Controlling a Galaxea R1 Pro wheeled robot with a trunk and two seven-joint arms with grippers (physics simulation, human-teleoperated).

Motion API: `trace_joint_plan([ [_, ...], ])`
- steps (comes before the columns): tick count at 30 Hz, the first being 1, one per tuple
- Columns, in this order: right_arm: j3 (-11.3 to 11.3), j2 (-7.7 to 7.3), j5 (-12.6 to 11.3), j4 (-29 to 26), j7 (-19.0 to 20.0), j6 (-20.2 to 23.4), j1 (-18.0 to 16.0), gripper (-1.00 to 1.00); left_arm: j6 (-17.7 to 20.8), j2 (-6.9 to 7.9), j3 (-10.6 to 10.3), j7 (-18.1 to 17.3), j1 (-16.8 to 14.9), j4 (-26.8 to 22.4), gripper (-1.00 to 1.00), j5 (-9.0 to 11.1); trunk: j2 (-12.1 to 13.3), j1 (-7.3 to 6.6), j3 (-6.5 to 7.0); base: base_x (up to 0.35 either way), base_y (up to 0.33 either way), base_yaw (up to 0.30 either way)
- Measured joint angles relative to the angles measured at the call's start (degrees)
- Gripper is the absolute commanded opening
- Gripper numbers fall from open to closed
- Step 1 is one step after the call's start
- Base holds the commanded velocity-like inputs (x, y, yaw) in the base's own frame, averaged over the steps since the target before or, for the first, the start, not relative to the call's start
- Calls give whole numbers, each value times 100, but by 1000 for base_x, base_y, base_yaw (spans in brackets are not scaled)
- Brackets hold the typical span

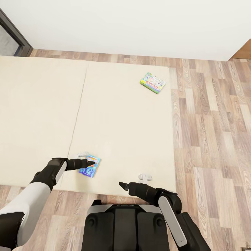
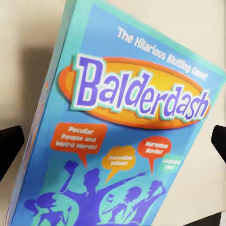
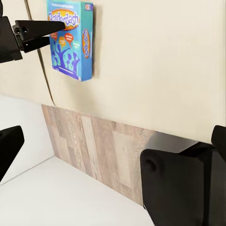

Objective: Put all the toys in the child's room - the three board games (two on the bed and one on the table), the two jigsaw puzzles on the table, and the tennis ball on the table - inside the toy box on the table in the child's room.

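Your left gripper (image 1: 91, 161), fingers spread, is over the Balderdash box (image 1: 90, 167) on the bed (image 1: 122, 122); both bed games remain unpicked.

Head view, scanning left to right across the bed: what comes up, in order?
Left hand → blue Balderdash board game, lying on the beige mattress → right hand → green-edged board game near the mattress's far right corner → wood-plank floor.

Brown-grey wood-plank floor (image 1: 212, 139) on the right and along the near edge, plain white wall (image 1: 139, 24) behind, dark window frame (image 1: 14, 35) at far left corner.
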Motion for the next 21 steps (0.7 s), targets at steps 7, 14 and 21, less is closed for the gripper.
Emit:
trace_joint_plan([
  [7,-3,0,0,-2,2,1,0,100,5,-1,-1,-1,0,1,100,0,0,1,0,-36,-107,0],
  [14,-4,0,0,-1,3,1,0,100,6,-2,0,-6,0,0,100,3,0,0,0,-49,-135,0],
  [21,-8,0,0,-3,6,4,0,100,7,-3,0,-9,0,1,100,4,0,0,0,-24,-114,0],
])
